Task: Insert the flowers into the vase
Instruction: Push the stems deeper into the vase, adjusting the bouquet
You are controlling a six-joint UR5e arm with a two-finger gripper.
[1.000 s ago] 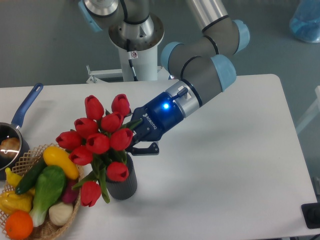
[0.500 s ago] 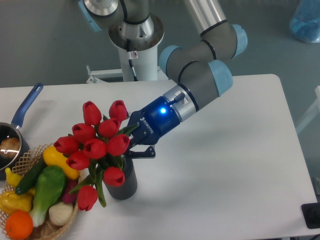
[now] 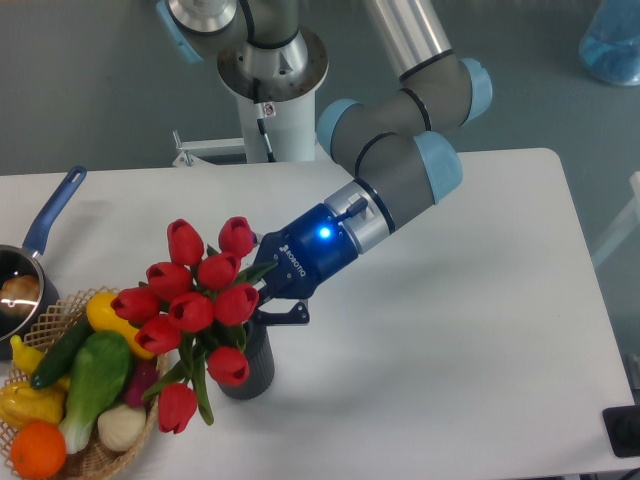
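The white worktop [image 3: 450,330] carries everything. Taking the vase [image 3: 252,365] as landmark: it stands upright near the worktop's front left. The claw [image 3: 262,297] reaches in from the vase's upper right, clenched around the flowers [image 3: 195,300], whose stems enter the vase's mouth. A basket [image 3: 95,455] of vegetables sits just left of the vase, a saucepan [image 3: 30,265] farther left.

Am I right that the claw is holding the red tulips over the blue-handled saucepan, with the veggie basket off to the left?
Not quite. The camera view shows the claw holding the red tulips at the dark grey vase, not the blue-handled saucepan, which sits apart at the table's left edge. The veggie basket is indeed to the left.
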